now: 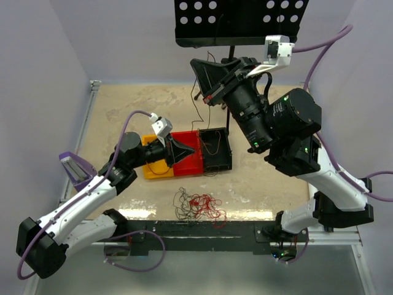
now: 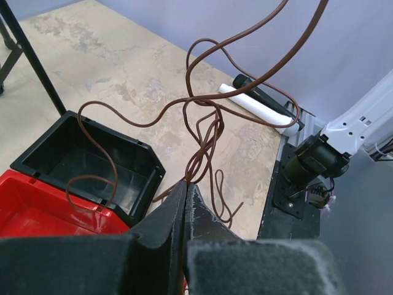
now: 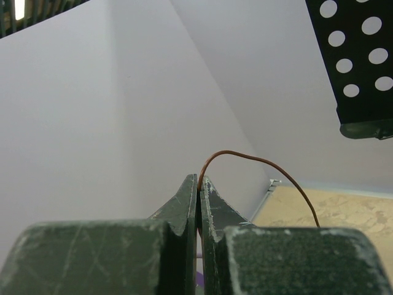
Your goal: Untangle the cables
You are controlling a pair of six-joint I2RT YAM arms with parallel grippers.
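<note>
The tangle of red and dark cables (image 1: 198,206) lies on the table near the front edge, apart from both grippers. My right gripper (image 1: 199,67) is raised at the back and shut on one brown cable (image 1: 198,117). In the right wrist view the cable (image 3: 258,160) arcs out of the shut tips (image 3: 199,179). It hangs down in loops into and beside the black bin (image 1: 228,150). My left gripper (image 1: 191,149) is held well above the red bin (image 1: 187,161). In the left wrist view its jaws (image 2: 185,184) are shut, and the brown cable's strands (image 2: 202,98) converge at their tip.
A yellow bin (image 1: 153,169) adjoins the red one on the left. A black perforated plate on a stand (image 1: 239,21) hangs over the back edge. In the left wrist view a white bar (image 2: 258,104) lies at the table's edge, near the right arm's base (image 2: 310,163).
</note>
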